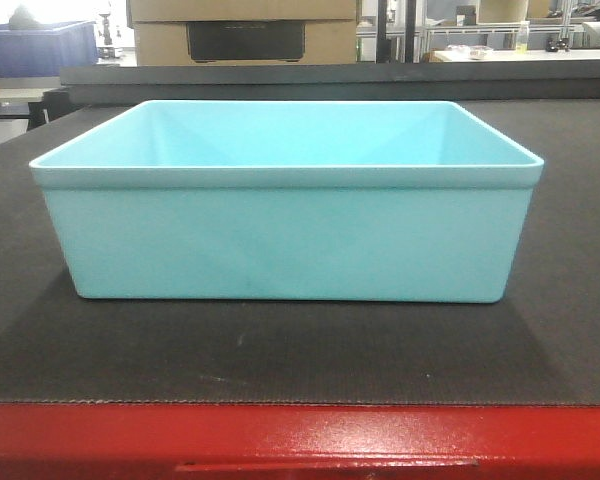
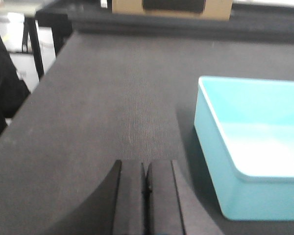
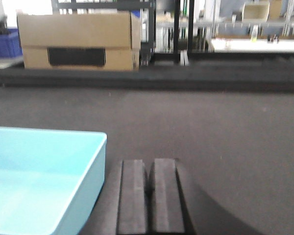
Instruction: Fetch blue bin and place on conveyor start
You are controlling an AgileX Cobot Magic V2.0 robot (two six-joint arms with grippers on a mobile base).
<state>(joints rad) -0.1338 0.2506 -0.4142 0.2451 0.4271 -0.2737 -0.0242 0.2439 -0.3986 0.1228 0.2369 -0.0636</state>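
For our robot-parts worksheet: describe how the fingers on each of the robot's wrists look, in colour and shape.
The left gripper and right gripper look alike: each has two flat, matte black, block-like fingers with straight inner faces and outer sides that flare out in a curve. No cables or markings show.

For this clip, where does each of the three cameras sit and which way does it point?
Exterior front: low at the red belt edge, facing across the conveyor belt at the turquoise bin's long side; no robot parts show.
Left wrist: above the shut left claw, looking forward over the belt, bin to its right.
Right wrist: above the shut right claw, bin to its left, cardboard box beyond.
Shared: all three show the bin and belt; the box appears in each.
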